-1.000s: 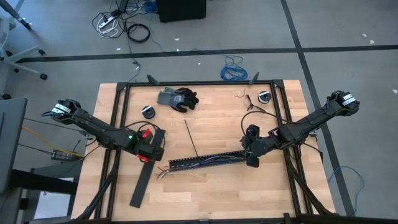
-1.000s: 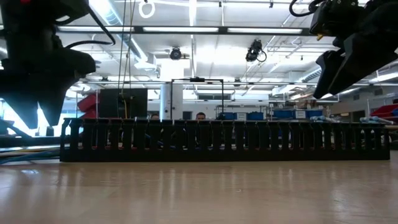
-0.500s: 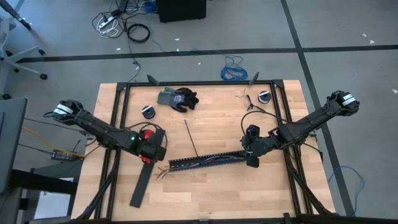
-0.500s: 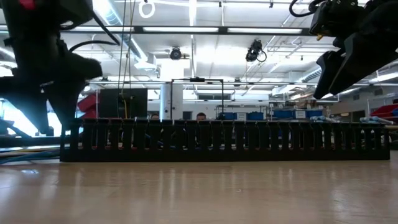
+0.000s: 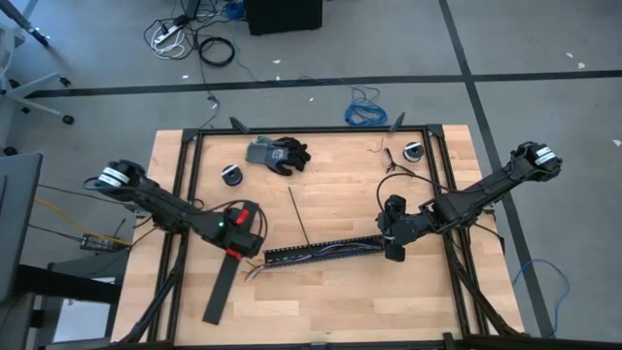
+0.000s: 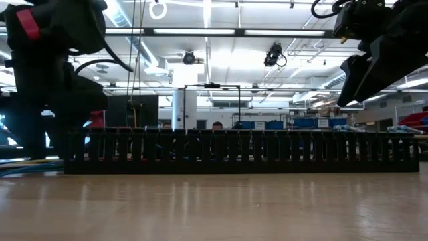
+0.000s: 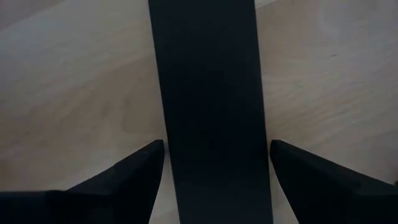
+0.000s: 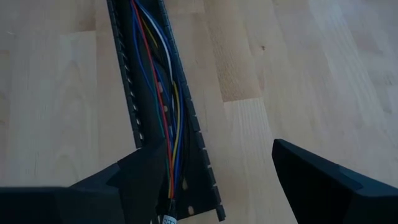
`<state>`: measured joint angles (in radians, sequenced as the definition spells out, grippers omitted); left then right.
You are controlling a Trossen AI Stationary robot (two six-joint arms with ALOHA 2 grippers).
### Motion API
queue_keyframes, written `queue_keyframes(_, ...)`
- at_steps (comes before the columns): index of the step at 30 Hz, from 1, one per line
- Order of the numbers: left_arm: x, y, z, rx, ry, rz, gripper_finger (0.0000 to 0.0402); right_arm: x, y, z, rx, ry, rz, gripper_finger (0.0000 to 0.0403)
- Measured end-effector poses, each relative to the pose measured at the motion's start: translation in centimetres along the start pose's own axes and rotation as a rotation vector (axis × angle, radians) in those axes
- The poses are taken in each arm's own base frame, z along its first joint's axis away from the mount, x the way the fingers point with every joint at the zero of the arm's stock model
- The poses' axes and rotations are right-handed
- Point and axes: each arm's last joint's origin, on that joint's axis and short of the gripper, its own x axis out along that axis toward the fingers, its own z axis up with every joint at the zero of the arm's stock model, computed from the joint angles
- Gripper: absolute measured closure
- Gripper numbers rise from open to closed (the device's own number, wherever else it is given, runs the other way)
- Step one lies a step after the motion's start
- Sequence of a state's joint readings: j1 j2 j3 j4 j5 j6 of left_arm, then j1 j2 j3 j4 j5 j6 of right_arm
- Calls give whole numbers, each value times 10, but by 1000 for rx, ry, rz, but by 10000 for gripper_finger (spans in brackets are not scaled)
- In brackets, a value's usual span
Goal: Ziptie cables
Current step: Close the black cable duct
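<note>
since a second ago the left gripper (image 7: pixel 214 168) dropped lower, fingers spread astride the black cover strip (image 7: pixel 208 93). right gripper (image 8: pixel 211 180) hangs open over the cables (image 8: pixel 163 99); they look light and floppy, so grip mid-bundle.

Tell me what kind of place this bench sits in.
Probably an industrial lab or workshop: the low view shows ceiling strip lights and shelves of blue bins behind the wooden table, and loose cables lie on the grey floor.

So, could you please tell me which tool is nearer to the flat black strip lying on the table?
Left. The left tool sits directly over the flat black strip, fingers open on either side. The right tool is at the slotted channel's far end.
</note>
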<state>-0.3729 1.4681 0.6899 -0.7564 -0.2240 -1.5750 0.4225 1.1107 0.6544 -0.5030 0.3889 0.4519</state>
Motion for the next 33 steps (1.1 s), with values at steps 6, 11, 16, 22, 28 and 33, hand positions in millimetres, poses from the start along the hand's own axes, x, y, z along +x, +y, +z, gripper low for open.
queue_keyframes(6,1,-1,0,0,8,-2,118,0,0,0,1,-1,0,117)
queue_keyframes(11,1,-1,0,-1,13,-4,153,0,0,0,1,-1,0,116)
queue_keyframes(16,0,0,0,1,13,4,194,0,0,0,1,-1,0,117)
queue_keyframes(22,-1,-2,0,9,19,-4,210,0,0,0,0,-1,0,118)
queue_keyframes(28,-11,-13,2,44,26,-46,218,0,0,0,-1,-1,0,117)
queue_keyframes(33,-16,-17,3,54,22,-60,239,0,0,0,-1,-1,0,118)
